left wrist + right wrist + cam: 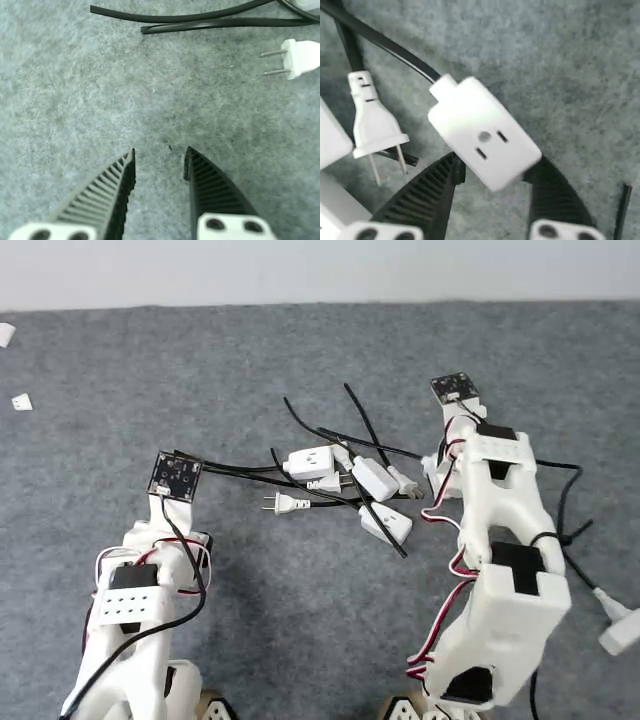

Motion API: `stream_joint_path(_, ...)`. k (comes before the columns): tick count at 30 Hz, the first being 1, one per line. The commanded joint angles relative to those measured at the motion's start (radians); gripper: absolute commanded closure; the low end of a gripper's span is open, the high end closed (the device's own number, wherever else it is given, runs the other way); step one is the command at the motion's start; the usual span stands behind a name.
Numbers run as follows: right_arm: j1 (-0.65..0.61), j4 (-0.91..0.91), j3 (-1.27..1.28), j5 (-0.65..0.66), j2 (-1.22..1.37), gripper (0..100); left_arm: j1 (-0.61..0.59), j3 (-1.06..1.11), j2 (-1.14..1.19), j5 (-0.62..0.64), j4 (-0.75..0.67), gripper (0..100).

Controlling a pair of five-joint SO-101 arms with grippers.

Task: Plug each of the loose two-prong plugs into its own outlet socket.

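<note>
Around an outlet socket (482,132) the right gripper (495,164) was clamped, likely steadying it; the left gripper (160,150) hung half-open, empty, near a plug (300,57).

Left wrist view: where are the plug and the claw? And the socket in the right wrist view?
loose plug (300,56), left wrist view, on its white body.
left gripper (159,150), left wrist view, midway between its fingertips.
outlet socket (485,137), right wrist view, on its slotted face.

The white moulded-plastic left arm (125,640) and right arm (510,590) carry black motor blocks (133,577), looped red, white and black wires (462,565), square black wrist boards (175,476) and ribbed black fingers (210,185) on white holed mounts (235,227).
</note>
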Motion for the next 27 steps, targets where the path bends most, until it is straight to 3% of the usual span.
stream_joint_path(1,-0.01,0.001,-0.058,0.008,-0.028,92.7,0.003,-0.053,0.003,-0.017,-0.034,85)
stream_joint_path(8,-0.01,-0.013,-0.055,0.008,-0.03,92.8,0.003,-0.053,0.003,-0.018,-0.032,85)
stream_joint_path(16,0.028,0.015,-0.11,0.094,-0.045,66.7,0.003,-0.053,0.003,-0.02,-0.034,85)
stream_joint_path(20,0.019,0.015,-0.158,0.207,-0.044,66.6,0.003,-0.053,0.003,-0.02,-0.035,85)
stream_joint_path(27,-0.053,-0.044,-0.16,0.296,-0.041,66.6,0.003,-0.053,0.003,-0.021,-0.035,85)
